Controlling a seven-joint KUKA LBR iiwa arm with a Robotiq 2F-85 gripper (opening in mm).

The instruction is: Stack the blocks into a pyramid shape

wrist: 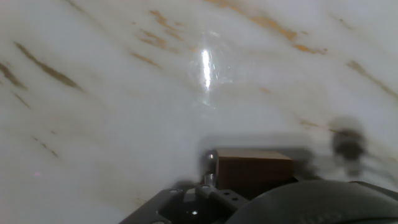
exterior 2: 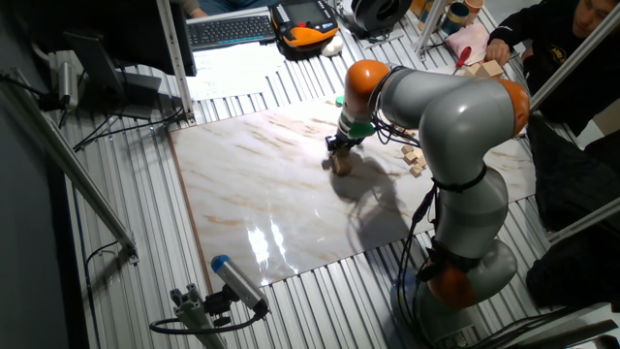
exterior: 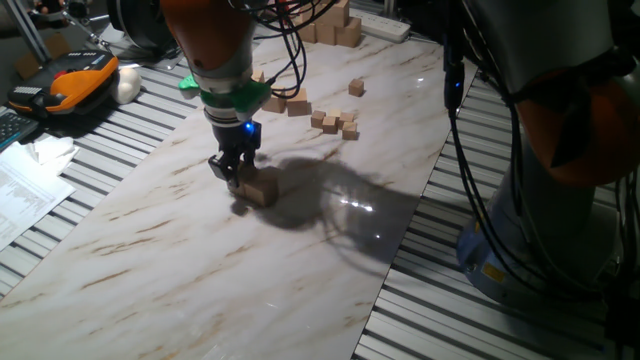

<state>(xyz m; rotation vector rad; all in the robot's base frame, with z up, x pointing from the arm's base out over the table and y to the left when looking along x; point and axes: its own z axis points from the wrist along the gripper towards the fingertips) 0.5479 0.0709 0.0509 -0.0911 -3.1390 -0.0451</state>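
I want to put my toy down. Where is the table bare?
The marble board is bare on the near side of the gripper and the block in it, out to the board's edges. Farther back it is crowded: loose blocks lie scattered, with a pile of bigger blocks behind.

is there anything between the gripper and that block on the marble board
Nothing visible. The gripper is already down at the block, fingers closed on it. The hand view shows the block right at the fingers. The other loose blocks lie farther back, out of the way.
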